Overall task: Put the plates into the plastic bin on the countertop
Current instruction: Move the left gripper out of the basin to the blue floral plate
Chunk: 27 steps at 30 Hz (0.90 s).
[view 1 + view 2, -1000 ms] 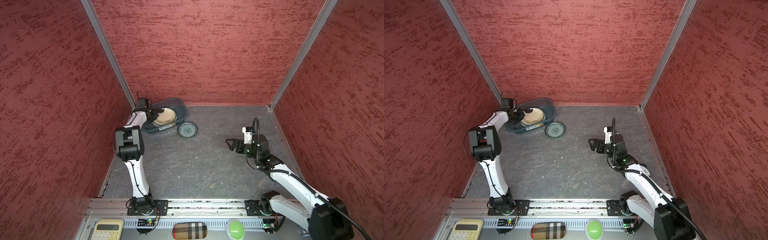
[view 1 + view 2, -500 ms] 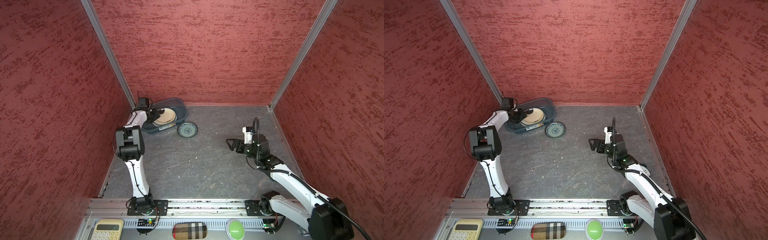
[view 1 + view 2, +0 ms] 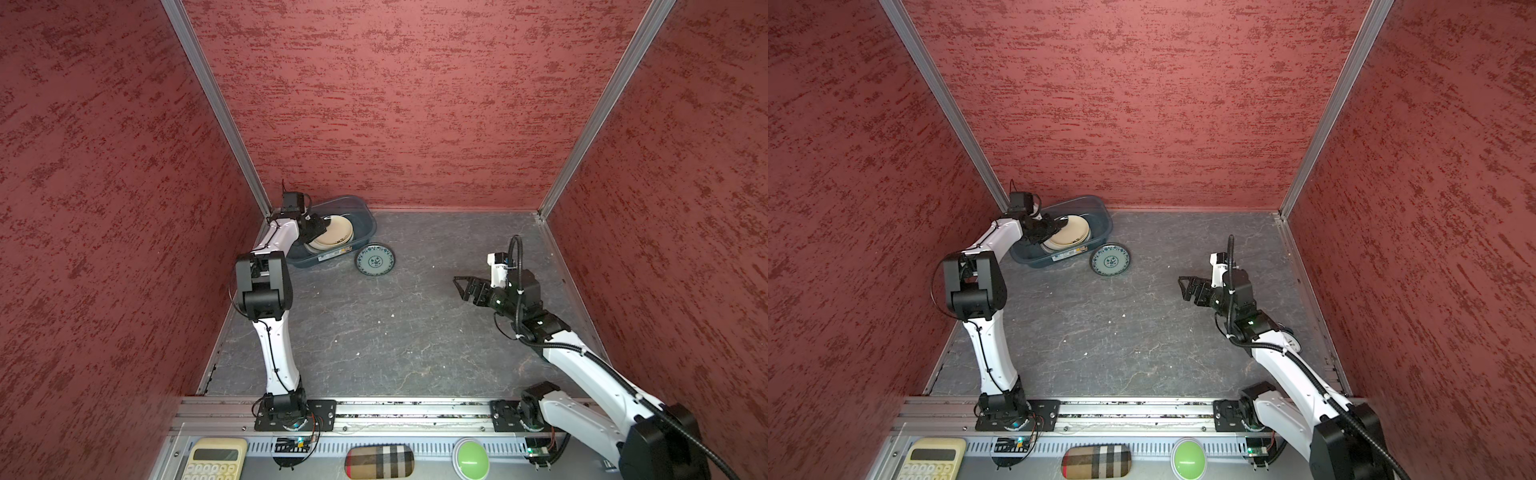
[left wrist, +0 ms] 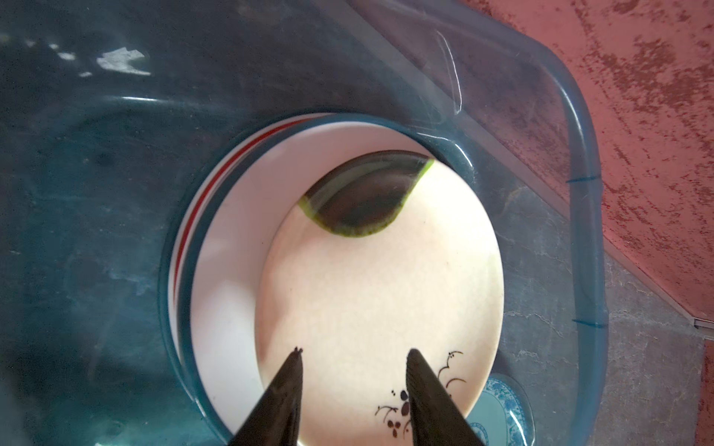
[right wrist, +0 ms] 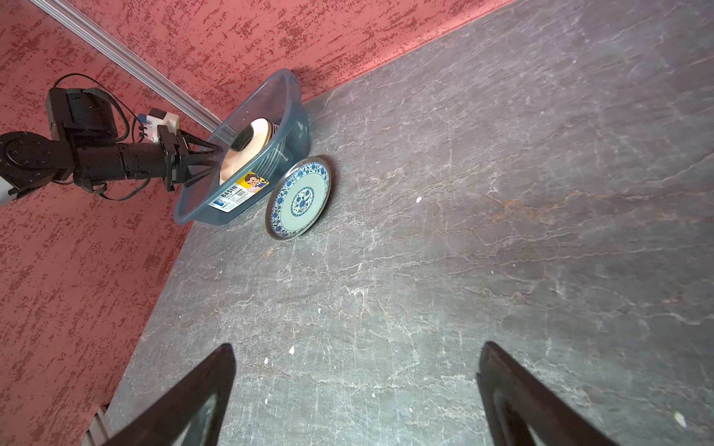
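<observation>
In a top view the left fingers, just released, are hanging over the bin. From the left wrist, the cream plate is lying stacked inside. From the right wrist, the right fingers are gaping empty, one patterned plate waiting on the bench.

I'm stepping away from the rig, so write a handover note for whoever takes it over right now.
Both empty: left gripper open above the cream plate atop the stack in the plastic bin; right gripper open over bare countertop.
Done: stacked plates are in the bin.
To do: the teal-patterned plate sits outside, beside the bin's labelled side; it goes in next.
</observation>
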Each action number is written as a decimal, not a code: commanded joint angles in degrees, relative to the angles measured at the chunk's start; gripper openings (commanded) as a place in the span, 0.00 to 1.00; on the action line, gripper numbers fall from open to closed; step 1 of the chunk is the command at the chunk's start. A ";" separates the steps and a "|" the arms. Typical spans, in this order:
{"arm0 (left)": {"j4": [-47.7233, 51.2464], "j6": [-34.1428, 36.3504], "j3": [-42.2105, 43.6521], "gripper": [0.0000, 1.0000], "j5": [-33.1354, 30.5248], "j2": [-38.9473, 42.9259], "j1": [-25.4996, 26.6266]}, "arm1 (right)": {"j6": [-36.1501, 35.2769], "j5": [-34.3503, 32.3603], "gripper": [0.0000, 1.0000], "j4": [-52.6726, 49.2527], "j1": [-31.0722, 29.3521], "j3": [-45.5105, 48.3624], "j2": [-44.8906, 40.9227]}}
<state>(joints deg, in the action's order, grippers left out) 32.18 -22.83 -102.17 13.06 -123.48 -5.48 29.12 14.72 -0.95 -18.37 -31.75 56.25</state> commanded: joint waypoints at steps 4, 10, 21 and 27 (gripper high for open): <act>-0.98 0.70 2.82 0.45 -0.67 3.42 0.16 | -0.11 -1.80 0.99 -1.25 0.32 0.82 -1.58; -10.29 -1.43 15.38 0.51 -0.21 15.53 2.54 | -0.14 -1.65 0.99 -1.24 0.50 0.76 -1.76; -29.15 -7.62 44.27 0.68 3.97 36.40 12.25 | -0.08 -0.55 0.99 -1.72 0.73 0.04 -1.92; -37.79 -12.72 56.81 0.80 4.97 39.94 16.33 | 0.91 0.23 0.99 -1.93 0.71 -1.58 -1.23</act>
<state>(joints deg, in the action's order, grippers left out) 0.82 -32.18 -47.64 17.30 -84.25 10.41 29.56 14.35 -2.87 -18.11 -31.44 54.96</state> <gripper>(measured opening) 0.782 0.987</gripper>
